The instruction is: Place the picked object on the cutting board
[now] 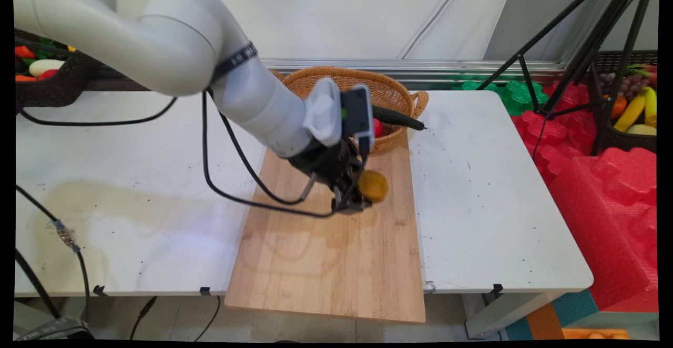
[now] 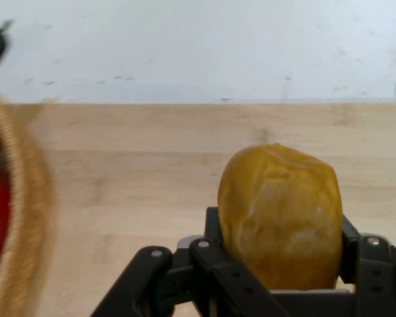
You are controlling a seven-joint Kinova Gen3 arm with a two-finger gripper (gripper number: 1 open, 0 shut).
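White table is carrying a wooden cutting board that is overhanging its near edge. A wicker basket is sitting at the board's far end, holding a red fruit and a dark green vegetable lying across its rim. Black gripper is hanging over the board's far half, its fingers closing partway on a yellow-brown potato, which is sitting clamped between them above the wood.

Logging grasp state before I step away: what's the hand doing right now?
Hand: closed on the yellow-brown potato-like fruit, held over the wooden cutting board, beside the wicker basket.
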